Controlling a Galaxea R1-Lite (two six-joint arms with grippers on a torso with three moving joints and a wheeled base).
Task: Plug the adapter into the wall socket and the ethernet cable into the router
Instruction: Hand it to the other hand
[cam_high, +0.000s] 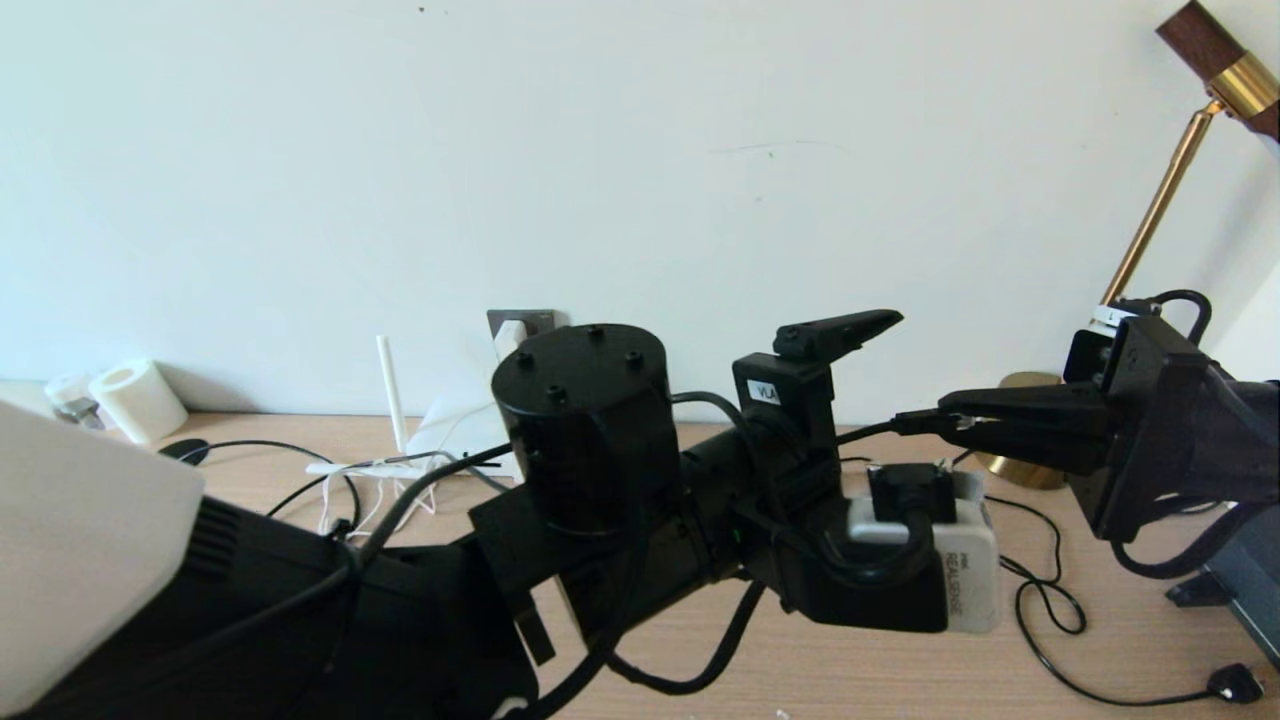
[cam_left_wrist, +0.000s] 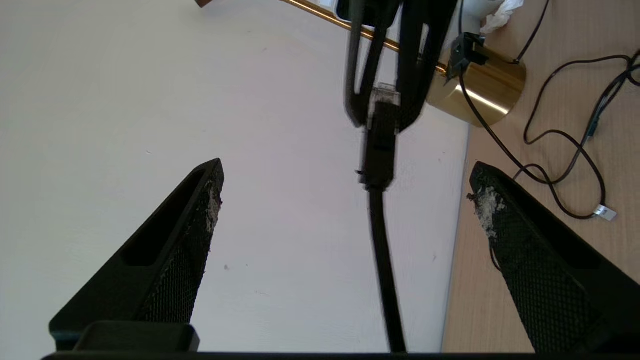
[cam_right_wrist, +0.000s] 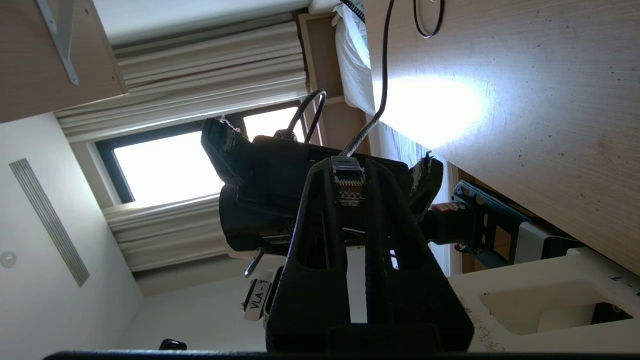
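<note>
My right gripper (cam_high: 950, 415) reaches in from the right and is shut on the clear-tipped connector of the ethernet cable (cam_right_wrist: 347, 182). The black cable (cam_left_wrist: 382, 240) runs from there between the fingers of my left gripper (cam_left_wrist: 345, 197), which is open and not touching it. In the head view, one left finger (cam_high: 840, 330) points right above the cable. The white adapter (cam_high: 508, 338) sits against the dark wall socket (cam_high: 535, 320). Behind my left arm, the router (cam_high: 450, 430) shows one upright antenna (cam_high: 390, 395) and part of its body.
A brass lamp base (cam_high: 1020, 445) stands by the wall behind my right gripper. Thin black cables (cam_high: 1045, 595) and a black plug (cam_high: 1235, 685) lie on the wooden table at the right. A white roll (cam_high: 135, 400) stands at the far left.
</note>
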